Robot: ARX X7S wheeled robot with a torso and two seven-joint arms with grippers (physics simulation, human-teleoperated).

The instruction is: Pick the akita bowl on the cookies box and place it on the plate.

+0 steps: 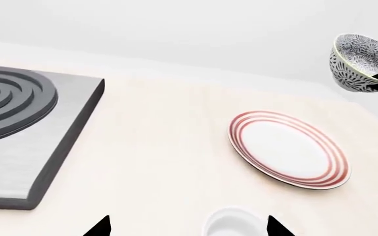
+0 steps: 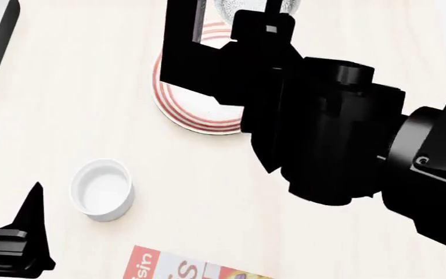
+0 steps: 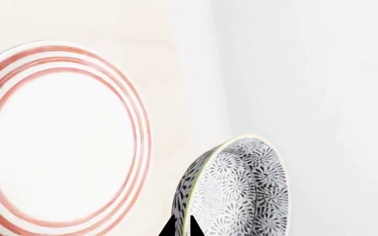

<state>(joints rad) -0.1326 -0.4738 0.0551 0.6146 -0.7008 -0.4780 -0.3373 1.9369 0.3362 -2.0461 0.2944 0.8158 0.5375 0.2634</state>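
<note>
The akita bowl [image 3: 241,196], speckled grey and white, hangs tilted in the air with my right gripper [image 3: 182,227] shut on its rim. In the left wrist view the akita bowl [image 1: 360,61] floats beyond the far side of the plate [image 1: 287,147], which is white with red rings. The head view shows only a bit of the bowl [image 2: 254,7] at the top edge, and my right arm [image 2: 324,128] covers part of the plate [image 2: 192,99]. A corner of the cookies box [image 2: 180,268] shows at the bottom edge. My left gripper [image 1: 187,228] is open, low over the table.
A small plain white cup [image 2: 103,189] stands on the table between the plate and the cookies box, close to my left gripper's fingers [image 2: 29,232]. The dark square stove [image 1: 18,128] with rings sits to the left. A pale wall rises behind the table.
</note>
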